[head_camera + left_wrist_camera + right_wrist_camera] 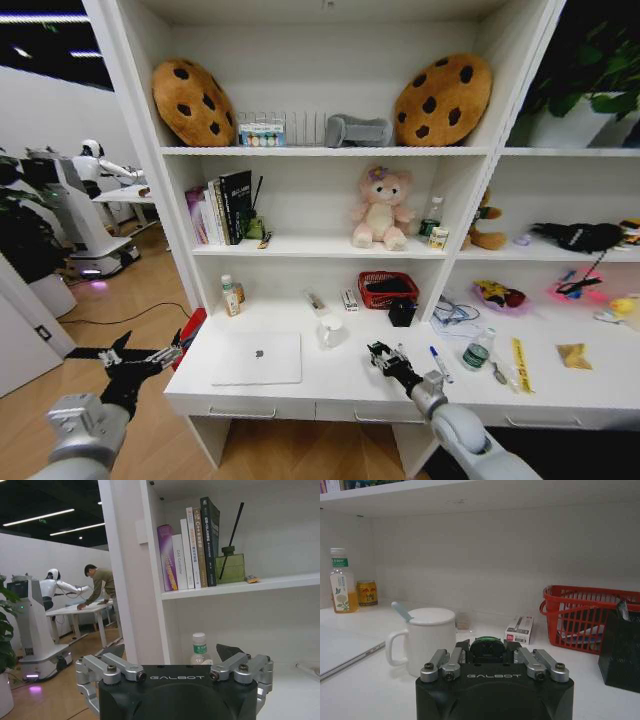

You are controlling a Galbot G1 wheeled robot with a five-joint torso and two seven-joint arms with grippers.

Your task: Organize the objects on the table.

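While my right gripper (381,354) hangs low over the table (345,385), just right of the white mug (331,331), its jaws are nearly closed around a small green item (487,646), a rounded, dark green piece pinched between the black fingertips (463,647); it is too small for me to tell which way it points. Taking the mug as my mark, the silver laptop (256,358) lies flat and closed just to its left, a slim rectangle with a dark logo at its middle, its long axis running along the table's front edge and its lid side facing up. A blue pen (438,362) lies to the right of the mug, beyond my right gripper, its long axis running from the shelf back toward the table's front edge, slightly slanted. Farther right of the mug stands a small clear jar (478,351) with a green label, upright, near a yellow strip (521,363) lying lengthwise front to back. Behind the mug and to its right sit a red basket (387,289) and a black holder (402,312). My left gripper (128,359) hovers off the table's left end, well left of the mug, its fingers spread wide and holding nothing.
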